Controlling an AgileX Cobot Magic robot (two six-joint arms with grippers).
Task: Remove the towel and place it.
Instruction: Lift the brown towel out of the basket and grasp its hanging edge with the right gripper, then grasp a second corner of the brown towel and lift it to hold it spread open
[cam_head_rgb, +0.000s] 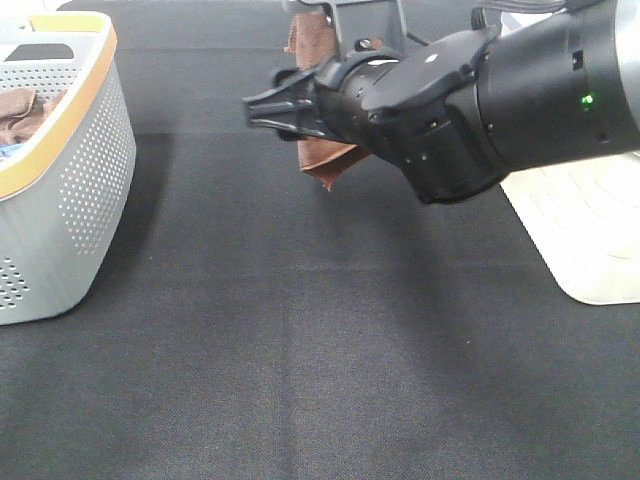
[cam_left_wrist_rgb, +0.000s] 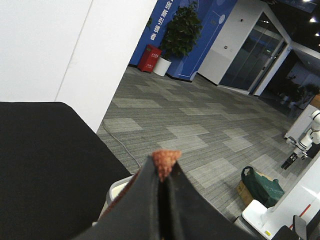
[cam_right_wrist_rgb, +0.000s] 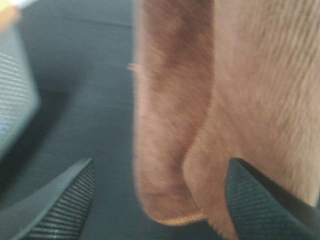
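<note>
The towel (cam_head_rgb: 330, 155) is reddish-brown terry cloth. It hangs in the air at the top middle of the exterior view, partly behind my right arm. My left gripper (cam_left_wrist_rgb: 162, 167) is shut on a tuft of the towel (cam_left_wrist_rgb: 166, 159) and holds it up; in the exterior view it (cam_head_rgb: 345, 15) is out of the picture. My right gripper (cam_head_rgb: 262, 112) is open and level with the hanging cloth. In the right wrist view the towel (cam_right_wrist_rgb: 200, 100) hangs close in front of the open right gripper (cam_right_wrist_rgb: 160, 200), reaching down between its fingers (cam_right_wrist_rgb: 65, 200). No tag shows.
A grey perforated basket (cam_head_rgb: 80, 190) with an orange-yellow rim stands at the left on the black table (cam_head_rgb: 300, 350) and holds another brown cloth (cam_head_rgb: 20, 110). A white container (cam_head_rgb: 590, 230) sits at the right edge; its rim also shows in the left wrist view (cam_left_wrist_rgb: 117, 190).
</note>
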